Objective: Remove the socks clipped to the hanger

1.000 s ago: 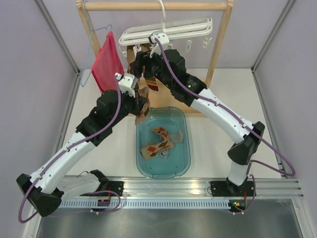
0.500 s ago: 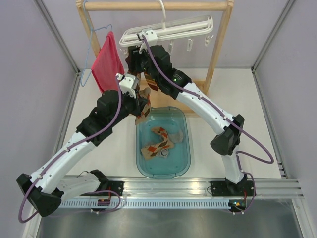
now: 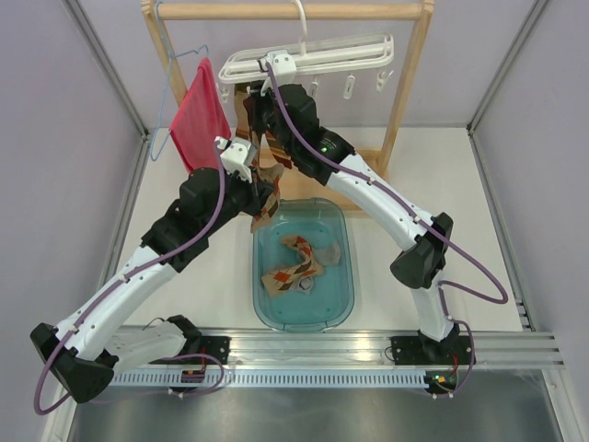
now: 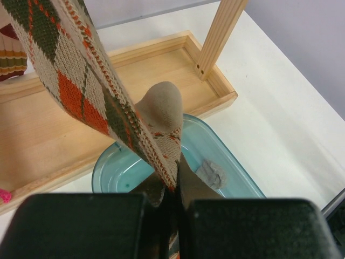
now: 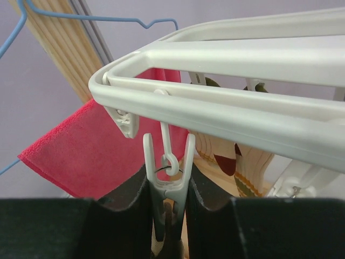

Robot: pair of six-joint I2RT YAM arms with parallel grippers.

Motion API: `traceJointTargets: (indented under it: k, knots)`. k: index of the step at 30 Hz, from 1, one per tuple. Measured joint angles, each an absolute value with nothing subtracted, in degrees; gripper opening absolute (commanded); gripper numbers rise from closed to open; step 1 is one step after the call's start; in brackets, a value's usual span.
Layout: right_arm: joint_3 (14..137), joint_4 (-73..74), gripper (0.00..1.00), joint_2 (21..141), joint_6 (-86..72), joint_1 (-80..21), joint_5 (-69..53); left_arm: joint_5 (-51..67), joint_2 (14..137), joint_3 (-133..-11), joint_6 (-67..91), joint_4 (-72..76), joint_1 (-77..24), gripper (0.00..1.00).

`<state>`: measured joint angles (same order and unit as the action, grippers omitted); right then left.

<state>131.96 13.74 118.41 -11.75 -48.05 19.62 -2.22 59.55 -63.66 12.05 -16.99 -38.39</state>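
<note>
Overhead, we see the white clip hanger (image 3: 313, 53) hooked on the wooden rack (image 3: 405, 87), at twelve o'clock from the teal tub (image 3: 342, 304) on the bench (image 3: 515, 212). Loose socks (image 3: 296, 262) already lie in the tub. The right gripper (image 3: 260, 103) reaches under the frame's left end. The left gripper (image 3: 262, 201) sits at six o'clock from it, above the tub's far rim, with the argyle sock (image 3: 267, 175) strung between them. A red cloth (image 3: 198, 115) hangs at nine o'clock.

From the left wrist, the jaws are pressed together on the sock's lower part. The knit (image 4: 91, 97) runs up toward eleven o'clock in green, orange and cream diamonds, with a plain beige heel bulging beside it. It looks soft and stretchy.

From the right wrist, the jaws pinch the two wings of a white clip (image 5: 167, 183) that dangles from the frame rail. The clip's mouth is hidden below, so we cannot tell whether it has let go. More patterned socks (image 5: 237, 162) hang at four o'clock.

We judge the main risk to be pulling the sock down before the clip opens. That would drag the light frame askew on its hook or stretch the knit. The smooth wings could also slip from the jaws and snap shut on the fabric.
</note>
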Motion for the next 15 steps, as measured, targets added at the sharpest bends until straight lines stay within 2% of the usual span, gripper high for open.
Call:
traceJointTargets:
  k: [6,7,8,9,11,15]
  knots:
    - [131.94,13.37,0.01,118.41,-11.75,-48.05,20.88,-2.22,59.55,-63.66,12.05,-16.99,-38.39,0.02]
    - [131.94,13.32,0.08,118.39,-11.75,-48.03,20.82,-2.22,59.55,-63.66,12.05,-17.02,-38.39,0.02]
    - [131.94,13.32,0.35,118.34,-11.88,-47.92,20.58,-2.22,59.55,-63.66,12.05,-17.02,-38.39,0.02]
    - [131.94,13.30,0.49,118.30,-12.23,-47.75,19.92,-2.22,59.55,-63.66,12.05,-17.02,-38.39,0.02]
    - [131.94,13.21,0.67,118.13,-13.21,-47.16,18.41,-2.15,59.53,-63.66,12.08,-17.04,-38.39,0.02]
    - [131.94,12.67,0.72,117.80,-14.06,-45.43,15.94,-1.58,59.33,-63.55,12.08,-17.08,-38.39,0.02]
